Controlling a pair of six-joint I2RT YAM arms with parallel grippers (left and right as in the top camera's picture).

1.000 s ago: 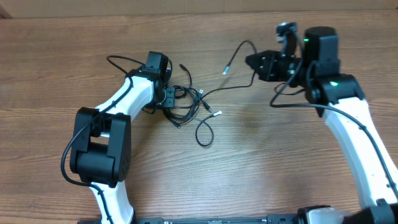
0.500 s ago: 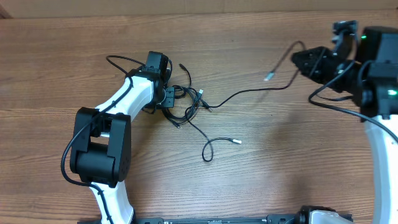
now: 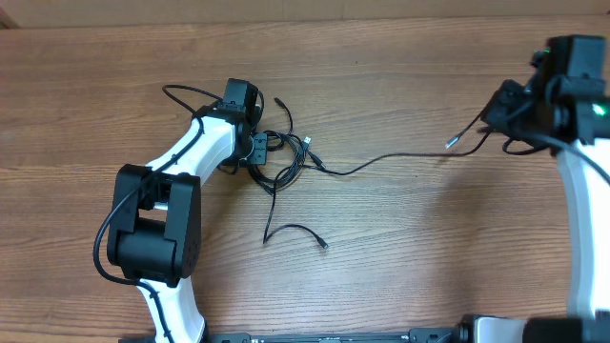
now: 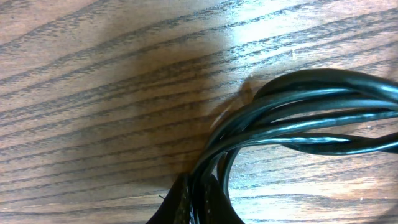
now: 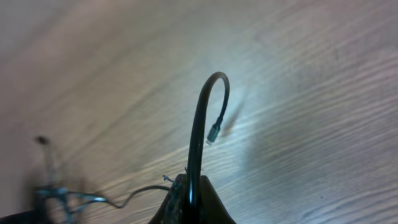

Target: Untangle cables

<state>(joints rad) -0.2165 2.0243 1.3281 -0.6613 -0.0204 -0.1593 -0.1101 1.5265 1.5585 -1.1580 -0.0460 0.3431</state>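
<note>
A knot of thin black cables (image 3: 286,157) lies on the wooden table left of centre. My left gripper (image 3: 257,151) is shut on the looped cables (image 4: 298,118), pinning them at the knot's left side. My right gripper (image 3: 496,110) is shut on one black cable (image 5: 199,130) far to the right. That cable stretches across the table from the knot (image 3: 381,160) to my right gripper, its small silvery plug (image 3: 454,143) hanging free past the jaws (image 5: 212,134). Another loose cable end (image 3: 295,231) curls below the knot.
The table's far edge (image 3: 286,23) runs along the top. The left arm's white body (image 3: 181,162) lies over the table's left part. The right arm (image 3: 581,191) stands at the right edge.
My right gripper has moved far to the right with its cable, pulling it out straight from the knot. The loose loop below the knot has slid left and opened. The left gripper has stayed put.
</note>
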